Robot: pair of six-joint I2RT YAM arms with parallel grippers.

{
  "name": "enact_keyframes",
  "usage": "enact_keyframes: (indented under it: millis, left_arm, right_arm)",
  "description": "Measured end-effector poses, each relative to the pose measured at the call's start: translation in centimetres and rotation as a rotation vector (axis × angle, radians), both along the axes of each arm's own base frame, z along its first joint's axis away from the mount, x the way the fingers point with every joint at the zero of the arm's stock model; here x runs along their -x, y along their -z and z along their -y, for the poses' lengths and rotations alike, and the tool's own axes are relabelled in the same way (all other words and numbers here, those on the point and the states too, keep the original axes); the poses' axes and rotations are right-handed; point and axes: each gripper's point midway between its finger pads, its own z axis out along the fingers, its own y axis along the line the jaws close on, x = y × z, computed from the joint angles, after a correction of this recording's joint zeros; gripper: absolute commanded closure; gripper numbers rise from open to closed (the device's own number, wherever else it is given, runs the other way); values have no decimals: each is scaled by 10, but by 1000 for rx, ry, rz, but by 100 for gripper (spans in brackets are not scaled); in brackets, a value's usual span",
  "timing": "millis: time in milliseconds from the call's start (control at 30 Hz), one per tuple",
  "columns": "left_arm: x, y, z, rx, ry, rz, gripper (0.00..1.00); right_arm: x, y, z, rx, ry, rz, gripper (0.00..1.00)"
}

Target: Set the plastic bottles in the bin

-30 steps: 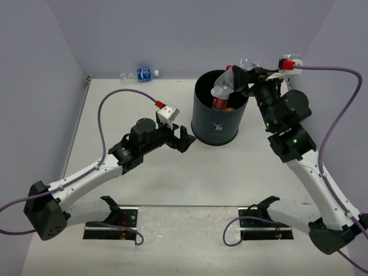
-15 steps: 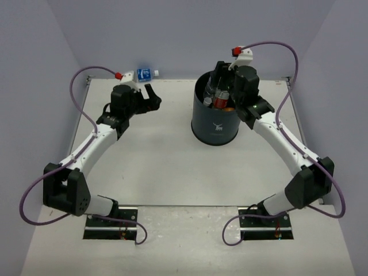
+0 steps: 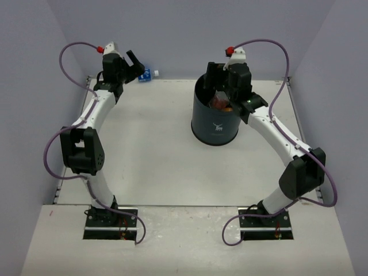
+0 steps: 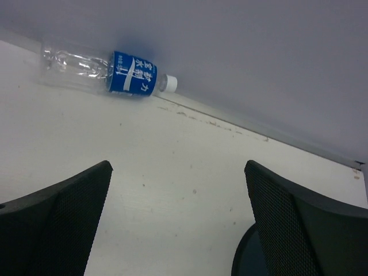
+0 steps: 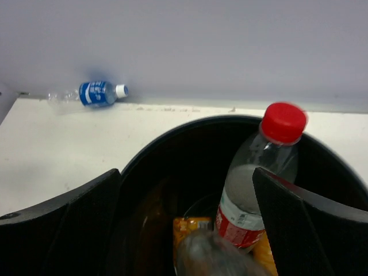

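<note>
We have the left gripper (image 3: 136, 62) reaching into the far left corner. Its jaws are spread wide with nothing between them, and they point at the blue bottle (image 4: 109, 72). That bottle lies on its side on the table (image 3: 149, 149), along the foot of the back wall (image 4: 259, 57), with its white cap pointing towards the bin. We judge the wide spread is there to straddle it. The wall side looks tight, with little room for a finger behind the bottle. The near side is open table, so we would approach from above or from the front.

Open table separates the bottle from the bin (image 3: 215, 129), which stands well apart to the right, so a carry across looks unobstructed.

The right gripper (image 3: 221, 80) hangs over the bin's mouth, jaws also wide apart and empty. It sits where anything let go would fall inside. In the bin, the red-capped bottle (image 5: 259, 184) leans upright with its cap near rim height. An orange bottle (image 5: 190, 227) and a clear bottle (image 5: 207, 253) lie lower down. We judge the arm above the rim leaves little room for another drop.
</note>
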Motion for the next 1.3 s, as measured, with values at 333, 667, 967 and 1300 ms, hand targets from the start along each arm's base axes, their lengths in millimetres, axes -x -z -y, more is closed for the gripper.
enact_keyframes:
  millis: [333, 667, 967, 1300]
  left_arm:
    - [-84, 90, -29, 169, -153, -137, 0]
    - [-127, 178, -33, 465, -256, -202, 0]
    - [-165, 191, -44, 737, -312, -100, 0]
    - [-197, 188, -58, 896, -400, 65, 0]
  right_arm:
    - [34, -138, 75, -24, 212, 300, 1]
    - [42, -165, 119, -59, 320, 384, 1]
    - [54, -128, 132, -9, 351, 333, 1]
    - [96, -149, 154, -33, 396, 423, 1]
